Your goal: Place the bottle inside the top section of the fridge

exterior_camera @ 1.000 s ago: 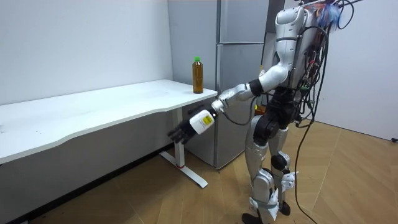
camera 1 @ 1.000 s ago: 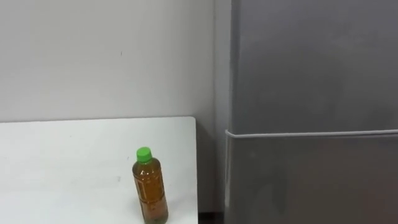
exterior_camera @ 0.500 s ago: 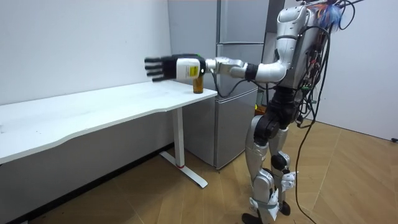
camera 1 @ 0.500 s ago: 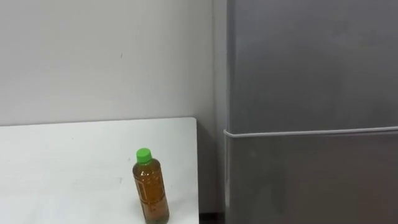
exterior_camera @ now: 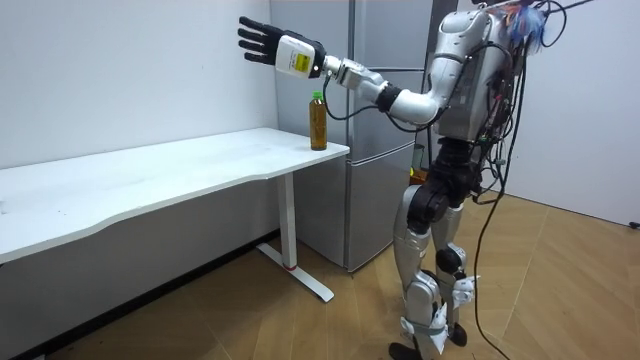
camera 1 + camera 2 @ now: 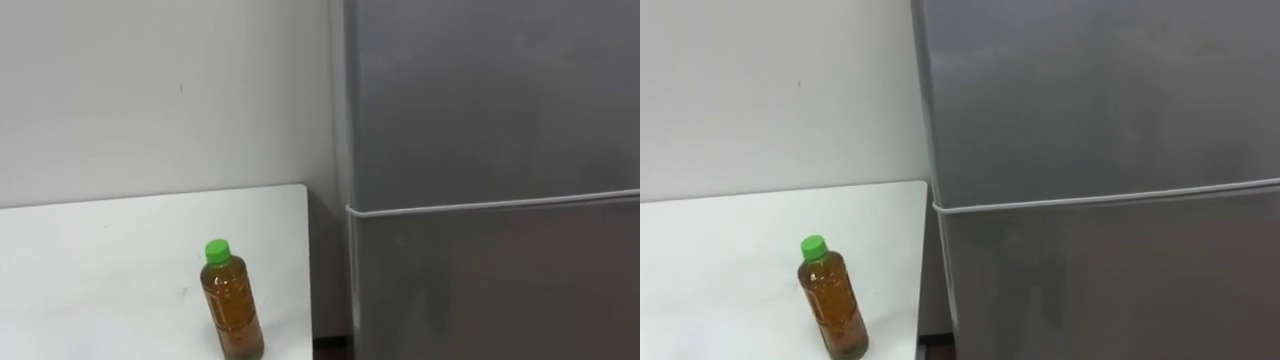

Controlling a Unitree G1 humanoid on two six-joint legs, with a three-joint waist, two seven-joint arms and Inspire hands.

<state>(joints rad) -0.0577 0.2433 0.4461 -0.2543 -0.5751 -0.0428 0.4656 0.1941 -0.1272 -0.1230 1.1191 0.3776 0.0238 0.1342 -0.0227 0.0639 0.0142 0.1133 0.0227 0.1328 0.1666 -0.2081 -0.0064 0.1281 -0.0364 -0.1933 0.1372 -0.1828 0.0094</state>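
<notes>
We see the left hand (image 5: pixel 262 41) held high, fingers spread, empty. Below it and a little toward the tall grey metal fridge (image 6: pixel 480 120), the amber plastic bottle with a green cap (image 6: pixel 232 310) stands upright on the white table (image 6: pixel 100 250), untouched.

The white table (image 6: pixel 90 250) ends just beside the grey fridge (image 6: pixel 490 130). A single green-capped bottle (image 6: pixel 232 315) of amber liquid stands upright on its end nearest the fridge.
</notes>
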